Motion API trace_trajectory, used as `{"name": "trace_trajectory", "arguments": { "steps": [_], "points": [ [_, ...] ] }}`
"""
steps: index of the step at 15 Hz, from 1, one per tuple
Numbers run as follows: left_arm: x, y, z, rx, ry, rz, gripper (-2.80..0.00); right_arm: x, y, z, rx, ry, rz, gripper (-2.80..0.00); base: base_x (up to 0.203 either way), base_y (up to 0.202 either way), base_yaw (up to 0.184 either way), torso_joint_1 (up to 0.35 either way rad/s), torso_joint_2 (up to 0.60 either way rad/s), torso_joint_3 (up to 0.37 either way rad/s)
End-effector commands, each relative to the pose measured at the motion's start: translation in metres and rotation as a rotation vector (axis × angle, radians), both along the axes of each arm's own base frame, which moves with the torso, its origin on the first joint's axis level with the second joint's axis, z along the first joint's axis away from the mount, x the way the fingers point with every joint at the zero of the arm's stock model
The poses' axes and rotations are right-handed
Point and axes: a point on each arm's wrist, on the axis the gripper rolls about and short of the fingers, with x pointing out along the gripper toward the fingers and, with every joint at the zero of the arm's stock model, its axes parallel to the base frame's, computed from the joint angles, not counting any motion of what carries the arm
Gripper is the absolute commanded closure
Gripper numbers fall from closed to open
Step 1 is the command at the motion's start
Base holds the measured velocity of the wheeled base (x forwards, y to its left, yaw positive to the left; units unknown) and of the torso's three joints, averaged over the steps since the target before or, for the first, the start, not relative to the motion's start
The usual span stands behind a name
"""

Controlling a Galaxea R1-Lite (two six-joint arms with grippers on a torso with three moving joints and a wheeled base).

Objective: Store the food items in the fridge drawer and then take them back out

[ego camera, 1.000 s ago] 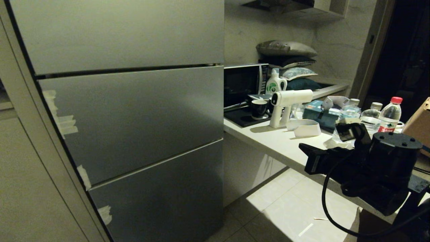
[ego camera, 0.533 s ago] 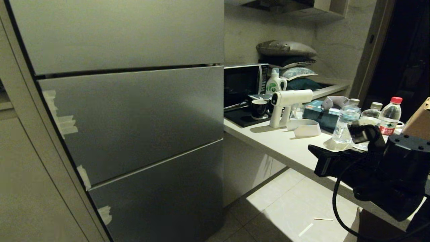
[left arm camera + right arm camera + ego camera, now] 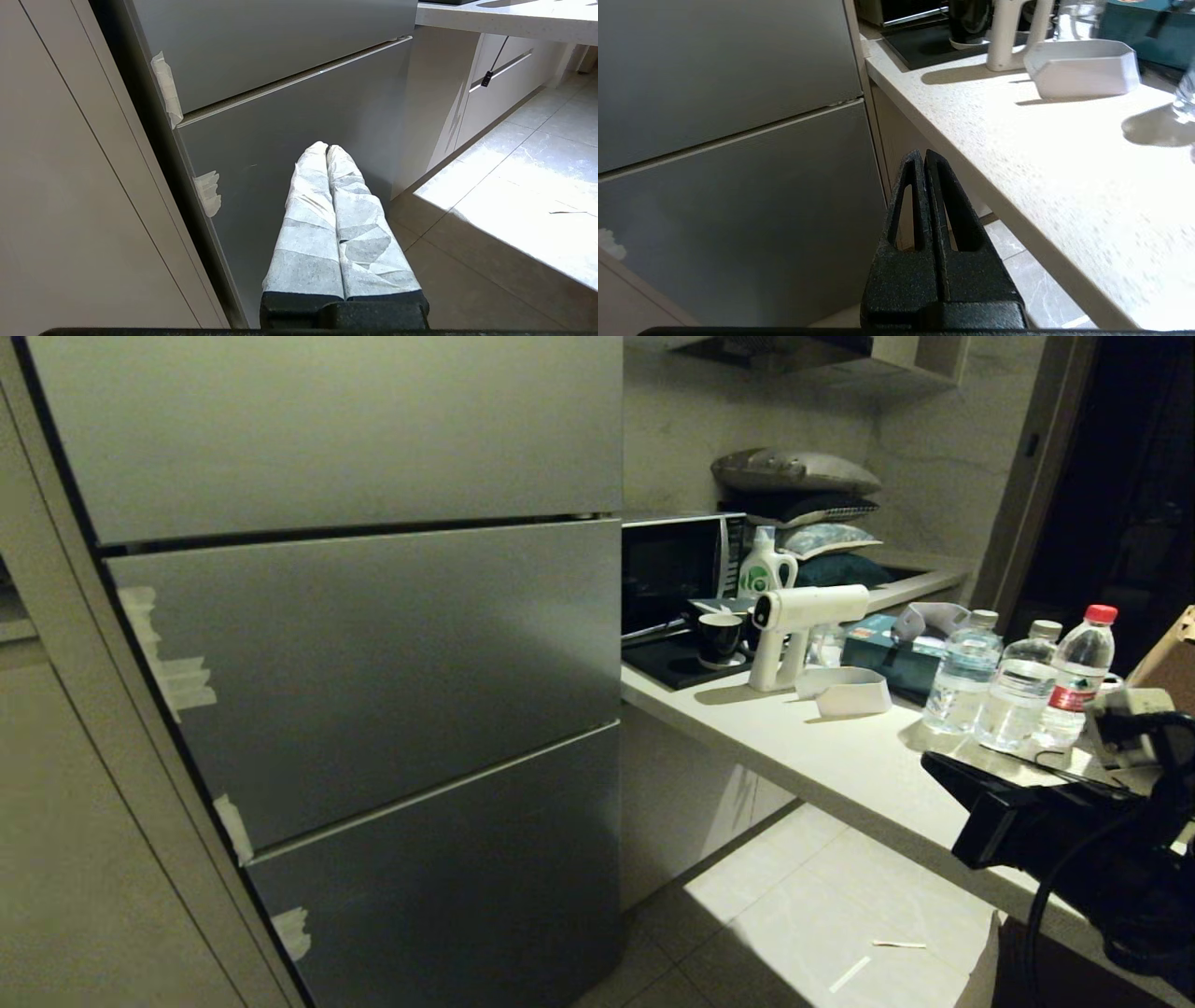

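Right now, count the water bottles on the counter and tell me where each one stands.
3, in a row near the counter edge: one nearest the teal box, a middle one, and the red-capped one farthest right. More may hide behind the right arm.

Left gripper (image 3: 327, 148): both fingers (image 3: 306, 224) wrapped in white tape, pressed together along their length, nothing between them, pointing at the lowest grey fridge panel (image 3: 299, 116). The fridge drawer (image 3: 261, 42) above it is closed; white tape scraps (image 3: 167, 88) sit on the panels' edge beside a beige cabinet side (image 3: 60, 186). Pale floor tiles (image 3: 509, 196) lie beneath the countertop (image 3: 509, 18).
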Motion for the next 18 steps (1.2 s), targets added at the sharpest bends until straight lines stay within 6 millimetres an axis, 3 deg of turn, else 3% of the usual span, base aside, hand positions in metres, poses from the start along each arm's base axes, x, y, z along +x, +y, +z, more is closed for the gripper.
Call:
{"name": "trace_trajectory", "arguments": {
  "steps": [1, 6, 14, 18],
  "points": [
    [0.000, 0.000, 0.000, 0.000, 0.000, 0.000, 0.00, -0.006, -0.002, 0.004, 0.007, -0.025, 0.002, 0.00, 0.000, 0.000, 0.000, 0.000, 0.00, 0.000],
    [0.000, 0.000, 0.000, 0.000, 0.000, 0.000, 0.00, -0.022, -0.007, 0.002, 0.011, -0.029, 0.000, 0.00, 0.000, 0.000, 0.000, 0.000, 0.00, 0.000],
    [0.000, 0.000, 0.000, 0.000, 0.001, 0.000, 0.00, -0.108, -0.040, -0.015, 0.027, -0.082, -0.024, 0.00, 0.000, 0.000, 0.000, 0.000, 0.00, 0.000],
    [0.000, 0.000, 0.000, 0.000, 0.000, 0.000, 0.00, -0.150, -0.057, -0.039, -0.041, 0.024, -0.092, 0.00, 0.000, 0.000, 0.000, 0.000, 0.00, 0.000]
  ]
}}
